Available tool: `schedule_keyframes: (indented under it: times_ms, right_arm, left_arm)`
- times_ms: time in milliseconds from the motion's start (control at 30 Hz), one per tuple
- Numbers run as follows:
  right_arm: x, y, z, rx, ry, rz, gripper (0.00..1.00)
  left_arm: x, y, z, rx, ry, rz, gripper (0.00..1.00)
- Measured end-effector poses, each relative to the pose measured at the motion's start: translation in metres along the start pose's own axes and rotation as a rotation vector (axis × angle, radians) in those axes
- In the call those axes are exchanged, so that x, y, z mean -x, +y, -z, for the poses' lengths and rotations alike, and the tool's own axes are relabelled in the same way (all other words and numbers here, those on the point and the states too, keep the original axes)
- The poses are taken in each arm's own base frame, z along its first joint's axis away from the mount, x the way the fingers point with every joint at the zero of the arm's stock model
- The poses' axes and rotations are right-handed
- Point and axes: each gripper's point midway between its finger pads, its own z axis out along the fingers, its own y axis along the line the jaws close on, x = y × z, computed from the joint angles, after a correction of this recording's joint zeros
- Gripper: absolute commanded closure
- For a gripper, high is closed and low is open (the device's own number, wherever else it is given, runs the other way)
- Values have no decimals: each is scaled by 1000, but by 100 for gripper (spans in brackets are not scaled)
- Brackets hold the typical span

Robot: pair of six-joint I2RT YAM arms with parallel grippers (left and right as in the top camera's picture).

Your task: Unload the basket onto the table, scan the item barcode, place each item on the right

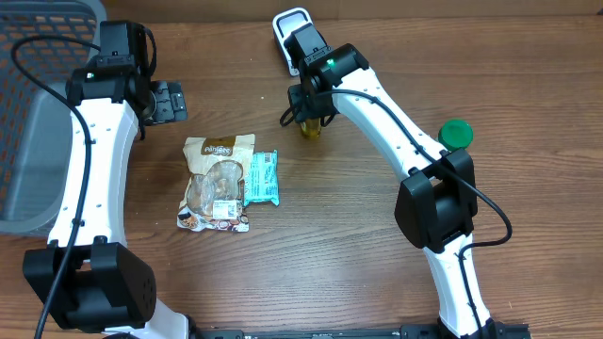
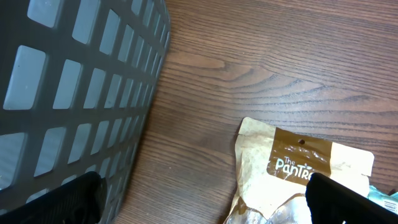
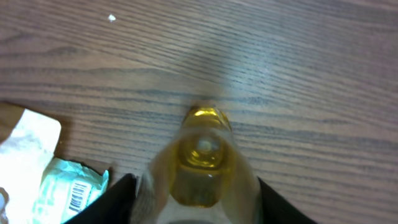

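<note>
Your right gripper (image 1: 309, 115) is down on the amber bottle (image 3: 203, 152), fingers pressed against both its sides, clasping it upright near the far middle of the table (image 1: 377, 245). Your left gripper (image 2: 205, 202) hangs with jaws spread wide and empty, between the grey basket (image 2: 74, 93) and the brown snack pouch (image 1: 219, 184), which lies touching a teal packet (image 1: 263, 178).

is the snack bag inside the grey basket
No, the snack bag lies flat on the wooden table, well outside the grey basket.
</note>
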Motion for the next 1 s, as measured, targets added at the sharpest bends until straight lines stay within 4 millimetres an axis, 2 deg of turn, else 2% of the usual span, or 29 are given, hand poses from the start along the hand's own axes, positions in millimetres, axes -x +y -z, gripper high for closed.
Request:
schedule_keyframes:
  times_ms: [67,133,400,467,733,800,900,1000]
  right_arm:
    - [0,0,0,0,2,-1,63]
    - [-1,0,0,-1,3,-7,65]
    - [-10,-3,9,-15,33,-48,65]
    - [-14,-2,16,-16,43,-64,64]
    - [-39,-3,80,-20,75,-142,64]
    - [-47,-5,91,-30,97,-159,64]
    - [-55,-7,94,-41,122,-186,64]
    - [-54,-3,92,-39,115,-208,59]
  left_arm:
    - [0,0,0,0,0,0,0]
    - [0,0,0,0,0,0,0]
    - [0,0,0,0,0,0,0]
    - [0,0,0,0,0,0,0]
    - [0,0,0,0,0,0,1]
    - [0,0,0,0,0,0,0]
    - [0,0,0,0,0,0,1]
    - [0,0,0,0,0,0,0]
